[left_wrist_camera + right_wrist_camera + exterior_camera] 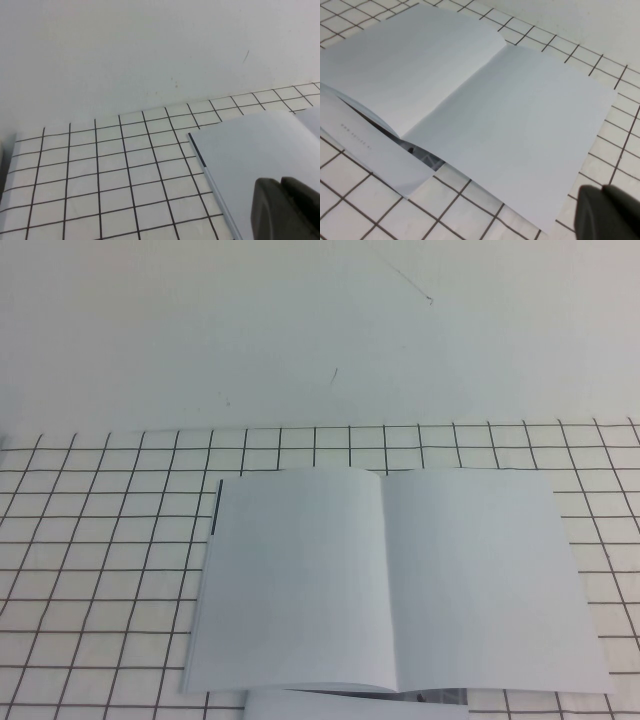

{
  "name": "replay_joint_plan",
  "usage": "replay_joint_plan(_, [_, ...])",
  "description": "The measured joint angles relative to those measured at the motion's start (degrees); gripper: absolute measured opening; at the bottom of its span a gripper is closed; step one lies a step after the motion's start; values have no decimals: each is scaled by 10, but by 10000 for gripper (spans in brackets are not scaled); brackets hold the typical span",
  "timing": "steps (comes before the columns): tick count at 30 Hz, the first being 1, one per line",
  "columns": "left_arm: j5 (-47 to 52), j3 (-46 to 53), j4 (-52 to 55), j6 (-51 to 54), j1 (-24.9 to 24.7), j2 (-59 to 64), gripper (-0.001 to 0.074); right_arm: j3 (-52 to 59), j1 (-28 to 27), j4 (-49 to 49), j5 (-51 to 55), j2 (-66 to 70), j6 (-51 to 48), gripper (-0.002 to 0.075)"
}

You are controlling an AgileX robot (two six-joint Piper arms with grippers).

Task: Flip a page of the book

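Observation:
The book (390, 580) lies open and flat on the checked cloth, and both facing pages are plain white. No face with rows of photos shows, so I cannot tell which sheet is the page. Neither gripper shows in the high view. In the left wrist view my left gripper (281, 182) is held up short of the book's (255, 150) near side, fingers together and empty. In the right wrist view my right gripper (602, 191) is off the near right corner of the book (470, 100), over the cloth, fingers together and empty.
A second booklet (350, 706) shows as a white edge under the book's near side, also in the right wrist view (375, 150). The white cloth with black grid lines (100, 570) covers the table. A plain white wall (300, 330) stands behind.

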Motion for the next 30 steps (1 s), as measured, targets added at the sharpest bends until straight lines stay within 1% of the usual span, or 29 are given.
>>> replay_joint_plan(14, [0, 1, -1, 1, 0, 0, -2, 0, 0, 0, 2, -1, 0, 0])
replay_joint_plan(18, [5, 1, 0, 1, 3, -3, -2, 0, 10, 0, 3, -1, 0, 0])
replay_joint_plan(20, [15, 2, -4, -1, 30, -13, -2, 0, 10, 0, 4, -1, 0, 0])
replay_joint_plan(24, [24, 31, -34, -4, 108, -48, -2, 0, 10, 0, 4, -1, 0, 0])
replay_joint_plan(30, [2, 133, -100, -4, 207, -111, -2, 0, 10, 1, 4, -1, 0, 0])
